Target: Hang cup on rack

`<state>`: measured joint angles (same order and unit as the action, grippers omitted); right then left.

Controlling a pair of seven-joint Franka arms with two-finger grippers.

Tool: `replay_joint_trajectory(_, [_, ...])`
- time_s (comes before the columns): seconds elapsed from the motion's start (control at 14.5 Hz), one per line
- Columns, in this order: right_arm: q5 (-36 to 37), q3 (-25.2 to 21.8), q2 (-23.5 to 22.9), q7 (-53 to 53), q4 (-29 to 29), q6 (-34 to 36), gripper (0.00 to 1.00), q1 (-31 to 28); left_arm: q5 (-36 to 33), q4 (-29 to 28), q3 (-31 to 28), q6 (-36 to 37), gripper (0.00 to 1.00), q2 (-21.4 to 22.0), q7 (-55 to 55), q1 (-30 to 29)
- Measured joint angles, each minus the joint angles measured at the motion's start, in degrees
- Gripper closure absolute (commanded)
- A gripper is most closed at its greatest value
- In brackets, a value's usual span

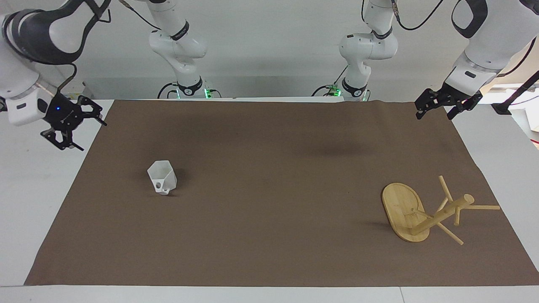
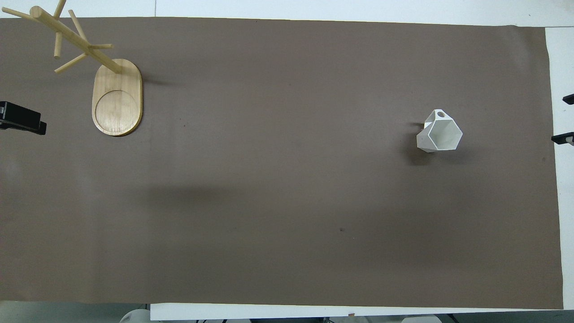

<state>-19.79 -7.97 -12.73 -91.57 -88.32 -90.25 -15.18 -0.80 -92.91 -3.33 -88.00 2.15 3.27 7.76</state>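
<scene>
The white faceted cup [image 1: 162, 181] stands mouth up on the brown mat toward the right arm's end, its handle turned away from the robots; it also shows in the overhead view [image 2: 439, 133]. The bamboo rack [image 1: 438, 212] stands on its oval base toward the left arm's end, and shows in the overhead view [image 2: 117, 96] too. My right gripper [image 1: 93, 136] is open and empty, in the air over the mat's edge, apart from the cup; only its tips show in the overhead view [image 2: 566, 119]. My left gripper [image 1: 433, 115] is open and empty, and waits over the mat's left end.
The brown mat [image 1: 269, 235] covers most of the white table [image 1: 33, 189]. White table strips run along both ends of the mat. The two arm bases stand at the robots' edge of the table.
</scene>
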Motion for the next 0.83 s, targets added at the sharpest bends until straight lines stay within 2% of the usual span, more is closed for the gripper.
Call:
replay_joint_trajectory(0.28, [-16.78,0.04,-8.42,-21.63,0.18,1.35,0.0,-6.39,0.0,0.0,0.0,0.0,0.0,0.0,0.0,0.0])
replay_joint_trajectory(0.55, [-31.91,0.03,-19.72,-38.07,0.02,8.93,0.0,-11.48,0.0,0.0,0.0,0.0,0.0,0.0,0.0,0.0])
replay_joint_trajectory(0.69, [-36.93,0.09,-25.49,-43.03,0.01,12.35,0.0,-12.26,0.0,0.0,0.0,0.0,0.0,0.0,0.0,0.0])
replay_joint_trajectory(0.83, [-38.8,0.59,-29.07,-46.14,-0.11,13.98,0.0,-11.95,0.0,0.0,0.0,0.0,0.0,0.0,0.0,0.0])
